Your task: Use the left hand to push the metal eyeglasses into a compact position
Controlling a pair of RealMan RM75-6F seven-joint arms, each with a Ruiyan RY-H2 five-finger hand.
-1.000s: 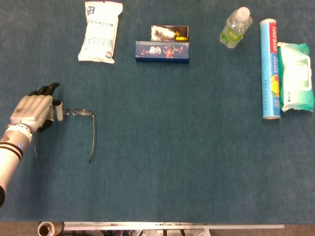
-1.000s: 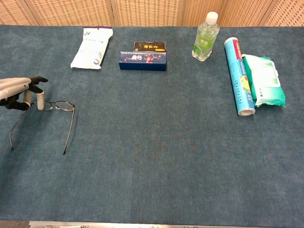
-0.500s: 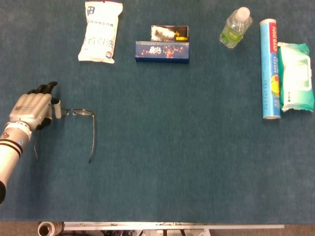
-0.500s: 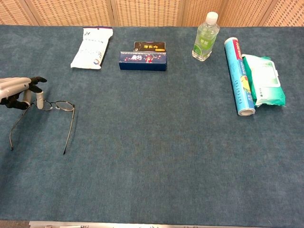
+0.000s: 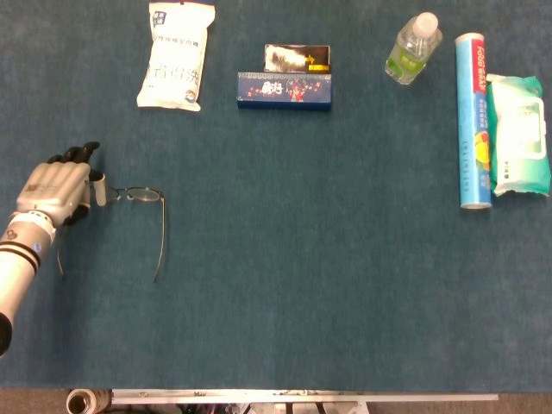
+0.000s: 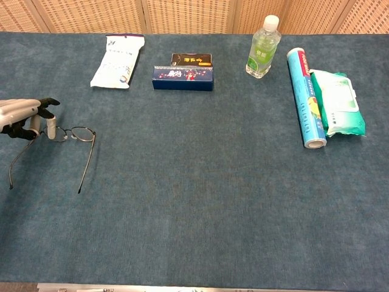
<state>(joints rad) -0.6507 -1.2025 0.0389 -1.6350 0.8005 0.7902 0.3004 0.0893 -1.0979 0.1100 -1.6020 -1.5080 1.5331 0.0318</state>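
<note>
- metal eyeglasses point(image 5: 138, 197) lie on the blue table cloth point(image 5: 302, 259) at the far left, temples unfolded toward the near edge.
- left hand point(image 5: 56, 191) touches the frame's left end, fingers curled, grasping it.

blue cloth table point(image 6: 200, 201), woven wicker wall panels point(image 6: 188, 15) behind

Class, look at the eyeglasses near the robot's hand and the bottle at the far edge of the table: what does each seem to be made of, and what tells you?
Eyeglasses: thin metal wire, judging by the very slim dark frame and temples. Bottle: clear, glossy plastic, probably; see-through body, white cap, green label.
</note>
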